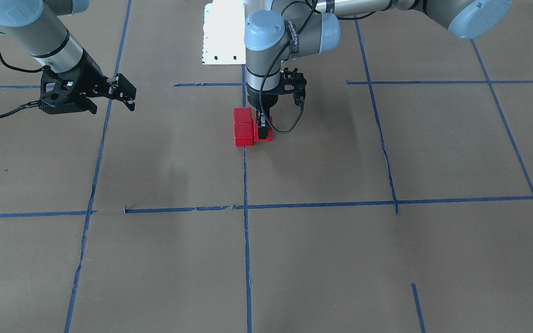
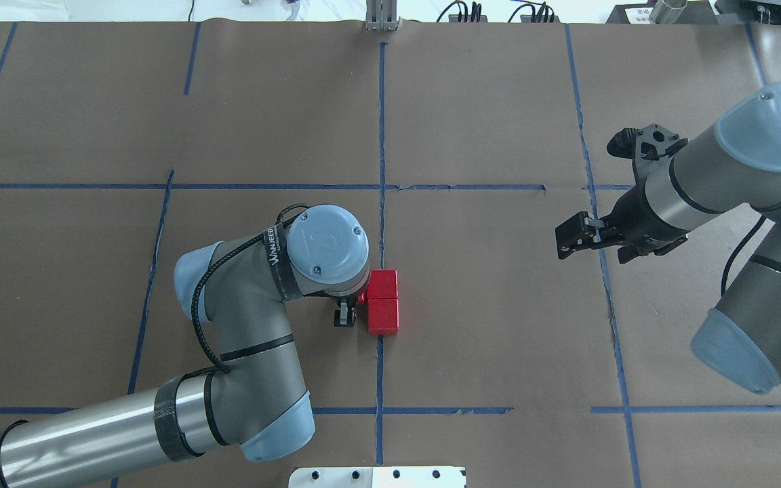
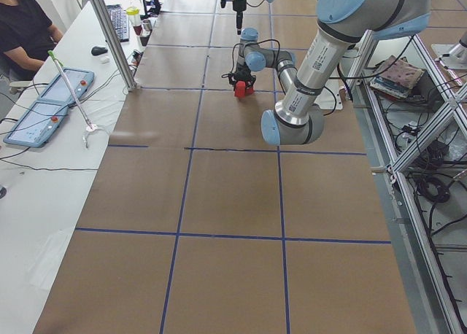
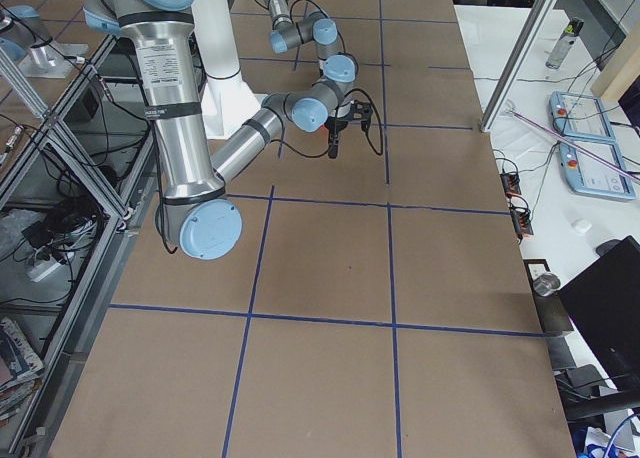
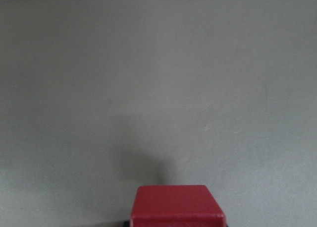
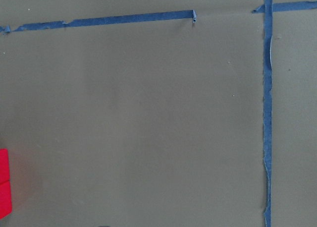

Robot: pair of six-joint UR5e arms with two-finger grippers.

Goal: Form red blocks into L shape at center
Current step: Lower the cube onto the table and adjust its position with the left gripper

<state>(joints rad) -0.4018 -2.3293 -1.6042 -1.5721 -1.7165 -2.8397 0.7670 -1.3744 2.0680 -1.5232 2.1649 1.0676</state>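
Observation:
Two red blocks (image 1: 243, 125) lie touching in a short column on the vertical blue tape line (image 1: 246, 185) at the center; they also show in the overhead view (image 2: 383, 300). A third red block (image 1: 268, 134) sits beside the column's near block, so the three make an L. My left gripper (image 1: 262, 131) points straight down and is shut on this third block, which fills the bottom of the left wrist view (image 5: 176, 204). The left wrist hides most of it from overhead. My right gripper (image 1: 128, 95) is open and empty, held above the paper far to the side (image 2: 570, 238).
The white robot base plate (image 1: 222, 32) stands just behind the blocks. Blue tape lines cross the brown paper in a grid (image 2: 458, 186). A side table with control pads (image 3: 44, 108) and a seated person (image 3: 22, 28) lie beyond the table's far edge.

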